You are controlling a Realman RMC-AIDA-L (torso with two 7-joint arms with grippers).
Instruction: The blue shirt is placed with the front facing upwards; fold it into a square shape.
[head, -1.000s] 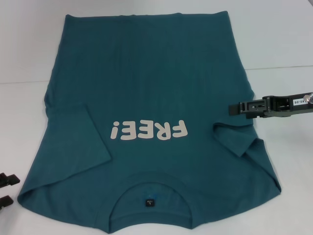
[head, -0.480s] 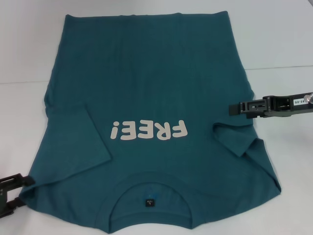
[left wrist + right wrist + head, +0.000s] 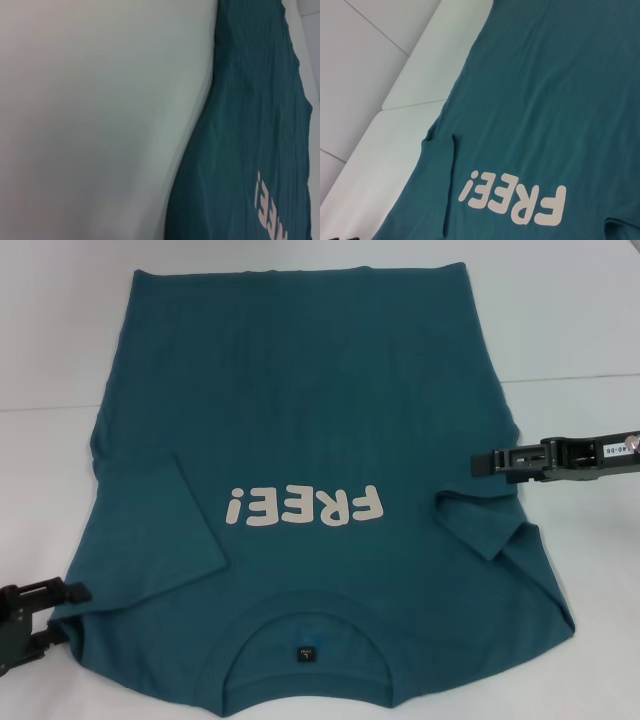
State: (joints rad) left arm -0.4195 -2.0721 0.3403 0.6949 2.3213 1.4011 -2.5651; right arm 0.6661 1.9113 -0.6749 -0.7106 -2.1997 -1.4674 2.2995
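Blue shirt [image 3: 300,440] is spread front-up across the white table [image 3: 580,330], filling centre frame. Left gripper [image 3: 72,612], jaws parted and empty, is positioned lower left at the shoulder edge; right gripper [image 3: 478,464], open and empty, is held mid-right.

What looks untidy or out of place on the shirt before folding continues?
The blue shirt lies front up, both sleeves already folded inward. The sleeve on the robot's right is rumpled, with creased, overlapping fabric; the left sleeve lies flatter. The left gripper is at the near left shoulder corner, the right gripper at the right edge.
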